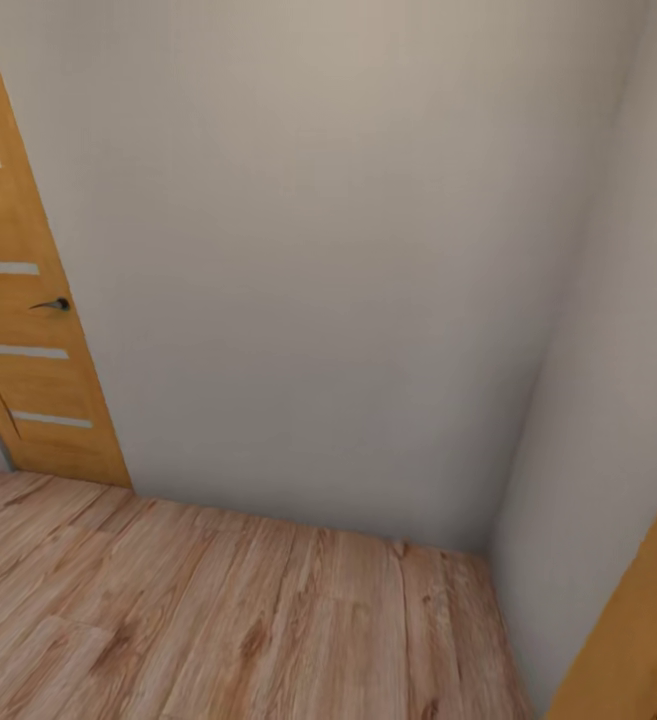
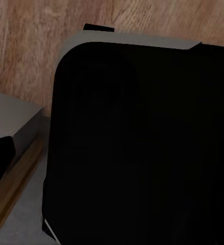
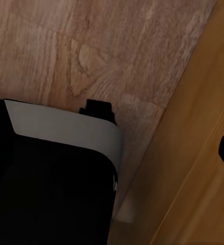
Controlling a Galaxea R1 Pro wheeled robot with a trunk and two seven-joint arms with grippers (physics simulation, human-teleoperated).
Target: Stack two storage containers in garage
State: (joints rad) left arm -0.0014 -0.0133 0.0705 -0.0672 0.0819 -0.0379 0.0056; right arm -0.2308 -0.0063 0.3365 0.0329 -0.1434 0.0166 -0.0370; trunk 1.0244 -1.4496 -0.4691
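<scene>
Wood-plank floor (image 1: 218,610), white walls (image 1: 298,260), slatted wooden door (image 1: 28,330)

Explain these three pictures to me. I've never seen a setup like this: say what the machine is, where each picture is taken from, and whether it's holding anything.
These are renders from a simulator, not photos. The machine is a wheeled robot with a trunk, two arms and a camera on its head, steered by a person.

The large picture comes from the head camera, looking forward and down. It faces a corner of plain white wall above a wood-plank floor. A wooden door with a dark handle stands at the left, and another wooden panel cuts in at the lower right.

The two small pictures come from cameras near each arm's gripper. Both show a dark, rounded part of the robot's own body over the same plank floor; the right one also catches a wooden panel.

Nothing held can be seen.
</scene>
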